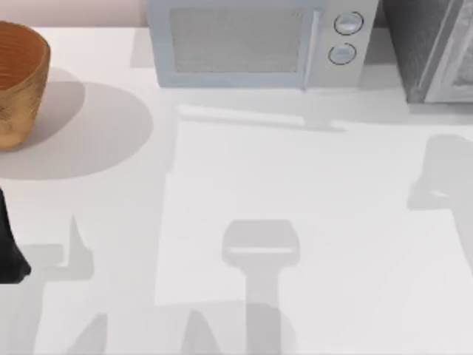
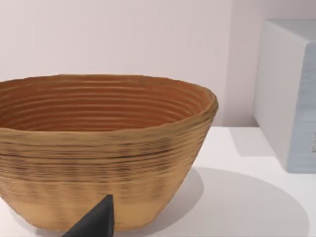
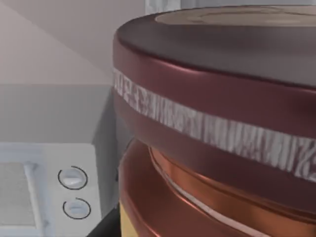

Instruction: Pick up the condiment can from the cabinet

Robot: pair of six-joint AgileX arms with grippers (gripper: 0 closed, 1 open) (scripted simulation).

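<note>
Closing in: condiment can (image 3: 217, 123) looms right of the microwave (image 3: 44, 187); finger state unclear. Next: confirm grip, lift clear.

We are in a pretend kitchen made on a computer. A silver-grey box microwave (image 1: 259, 43) with two round knobs stands at the back edge of our plain white table (image 1: 310, 192). A ribbed round wooden bowl (image 1: 18, 81) sits near the back left corner.
</note>
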